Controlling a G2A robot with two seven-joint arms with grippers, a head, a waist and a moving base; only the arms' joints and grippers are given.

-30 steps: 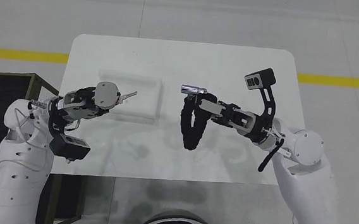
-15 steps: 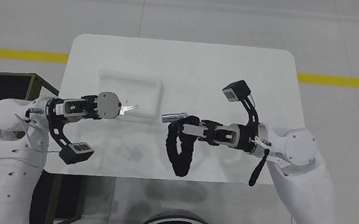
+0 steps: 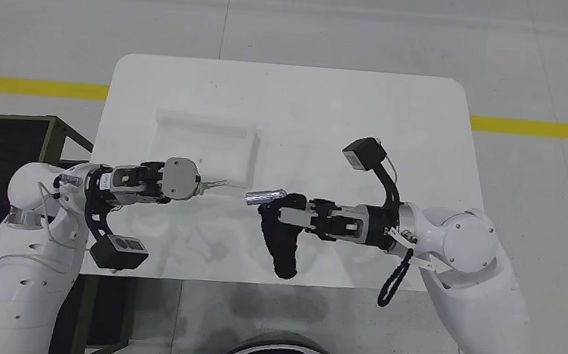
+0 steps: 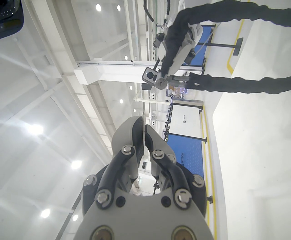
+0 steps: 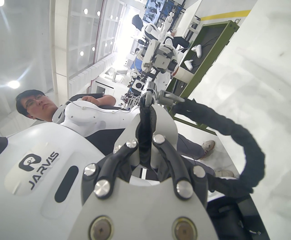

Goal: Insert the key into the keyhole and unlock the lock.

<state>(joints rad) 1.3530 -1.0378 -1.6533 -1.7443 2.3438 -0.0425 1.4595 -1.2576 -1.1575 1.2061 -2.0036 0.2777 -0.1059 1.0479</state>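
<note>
The left gripper [image 4: 144,126] clamps the key [image 3: 213,185], tip near the lock [image 3: 265,196]; the right gripper [image 5: 147,120] clamps the lock's black cable [image 5: 227,129].

key [image 3: 213,184] left of lock [image 3: 266,195], near, apart; tray [image 3: 212,141] behind key

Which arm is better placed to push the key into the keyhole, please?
The left: the left gripper pinches the key, its tip pointing at the lock, which the right gripper holds.
</note>
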